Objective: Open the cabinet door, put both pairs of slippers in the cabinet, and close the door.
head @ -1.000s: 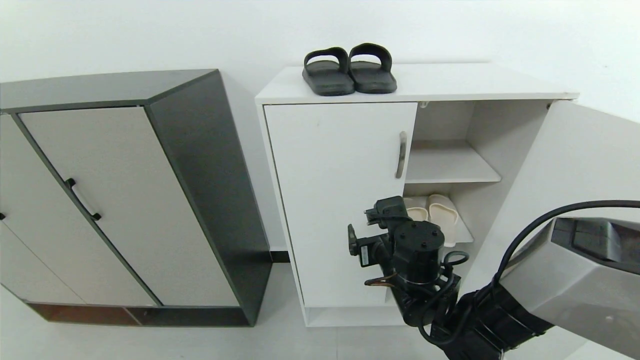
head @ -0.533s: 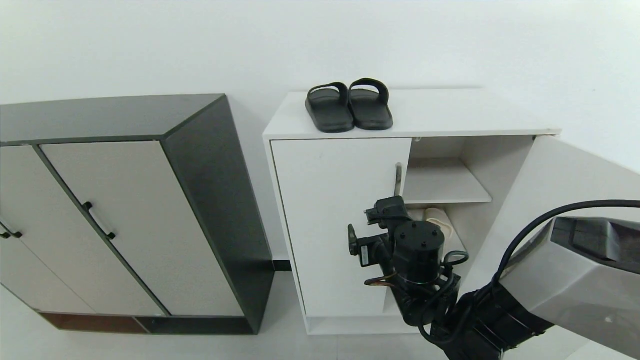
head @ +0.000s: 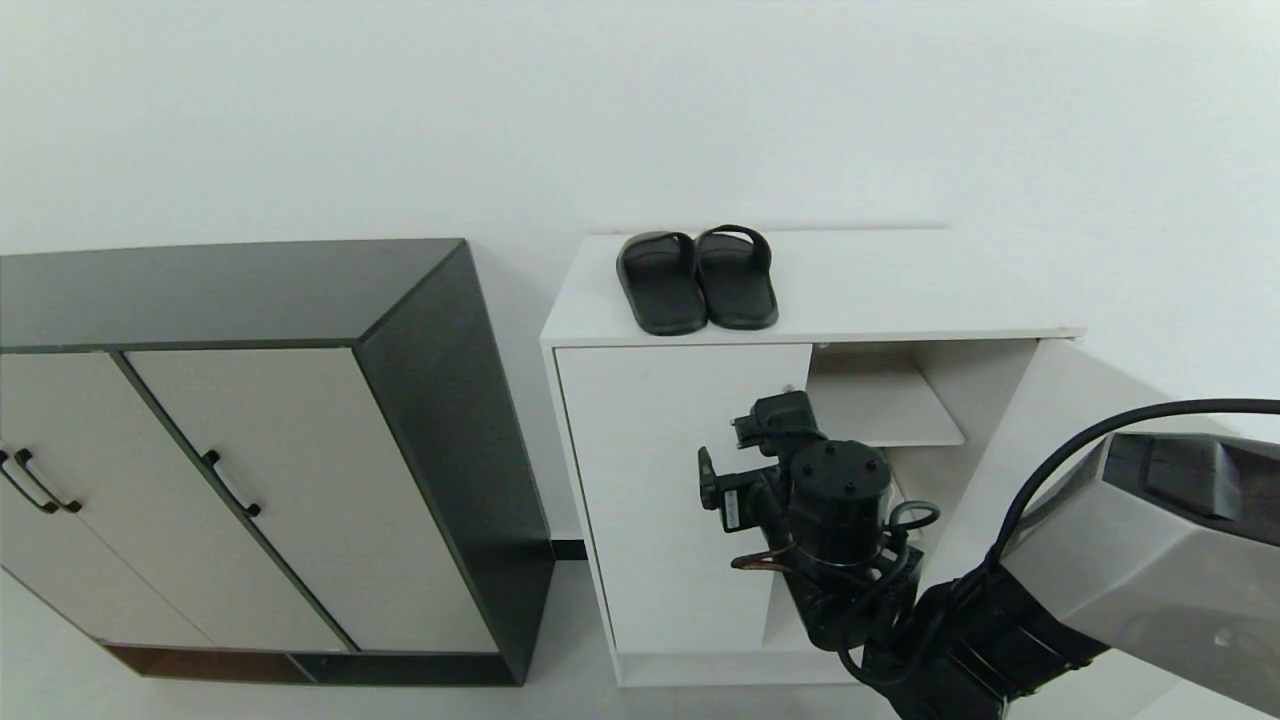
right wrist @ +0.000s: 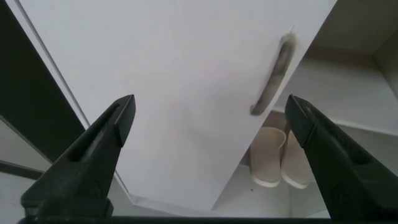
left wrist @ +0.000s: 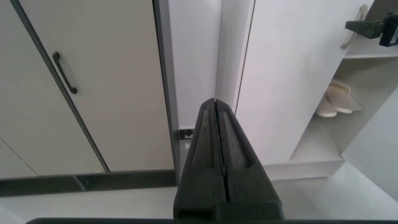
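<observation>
1. Showing the white cabinet (head: 880, 290): its right door (head: 1060, 400) stood swung open and its left door (head: 670, 480) was shut, so the interior could be reached through the right half alone. The opening step appeared done.
2. The cream slippers (right wrist: 280, 158) lay side by side on the lower shelf (left wrist: 323, 134) inside the cabinet. This pair was judged already stowed.
3. The black slippers (head: 697, 278) sat side by side, touching, on the cabinet's top above the shut left door. They were still outside, so this pair was taken as the remaining load, with the upper shelf (head: 890, 410) a likely place for it.
4. The right gripper (right wrist: 210, 106) was held in front of the left door, near its handle (right wrist: 273, 78) and well below the black pair. Its jaws were spread wide and held nothing, a stance judged suitable for closing over a slipper once raised to the top.
5. The left gripper (left wrist: 215, 106) hung low, facing the gap between the white cabinet and the dark cabinet (head: 430, 400) beside it. Its jaws were pressed together on nothing, which suggested an arm kept out of the working side.
6. The open door had to stay swung wide until the black pair was inside; closing it was judged the last step.
</observation>
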Robot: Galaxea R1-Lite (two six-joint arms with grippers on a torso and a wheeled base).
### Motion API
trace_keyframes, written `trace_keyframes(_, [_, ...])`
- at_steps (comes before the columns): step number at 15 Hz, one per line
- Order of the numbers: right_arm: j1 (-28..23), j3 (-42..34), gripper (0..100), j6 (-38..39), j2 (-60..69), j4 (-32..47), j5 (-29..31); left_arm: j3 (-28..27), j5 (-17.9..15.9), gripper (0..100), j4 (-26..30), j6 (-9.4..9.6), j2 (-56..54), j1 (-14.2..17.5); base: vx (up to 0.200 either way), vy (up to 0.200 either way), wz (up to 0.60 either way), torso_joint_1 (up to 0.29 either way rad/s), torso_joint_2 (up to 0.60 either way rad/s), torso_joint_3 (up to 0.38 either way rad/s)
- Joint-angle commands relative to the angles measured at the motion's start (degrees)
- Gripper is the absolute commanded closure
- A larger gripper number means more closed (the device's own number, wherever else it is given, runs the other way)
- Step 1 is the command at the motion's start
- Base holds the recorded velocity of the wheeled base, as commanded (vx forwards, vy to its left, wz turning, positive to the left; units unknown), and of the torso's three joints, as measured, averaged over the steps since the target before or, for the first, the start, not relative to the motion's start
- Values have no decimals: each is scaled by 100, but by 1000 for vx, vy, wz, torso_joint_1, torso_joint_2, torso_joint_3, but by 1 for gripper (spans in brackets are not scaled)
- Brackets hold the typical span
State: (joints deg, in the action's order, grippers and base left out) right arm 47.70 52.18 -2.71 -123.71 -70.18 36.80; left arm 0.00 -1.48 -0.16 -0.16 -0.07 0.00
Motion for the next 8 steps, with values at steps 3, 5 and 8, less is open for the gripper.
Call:
trace_keyframes(3, [2, -6, 0, -11, -13, 4, 2, 0, -2, 100, -2, 7, 7, 0, 0, 0, 0, 221, -536, -315])
trace_keyframes(5, [2, -6, 0, -37, -13, -4, 2, 0, -2, 100, -2, 7, 7, 0, 0, 0, 0, 229, -552, -315])
trace_keyframes(8, [2, -137, 0, -46, -13, -92, -68, 0, -2, 100, -2, 7, 7, 0, 0, 0, 0, 251, -575, -320])
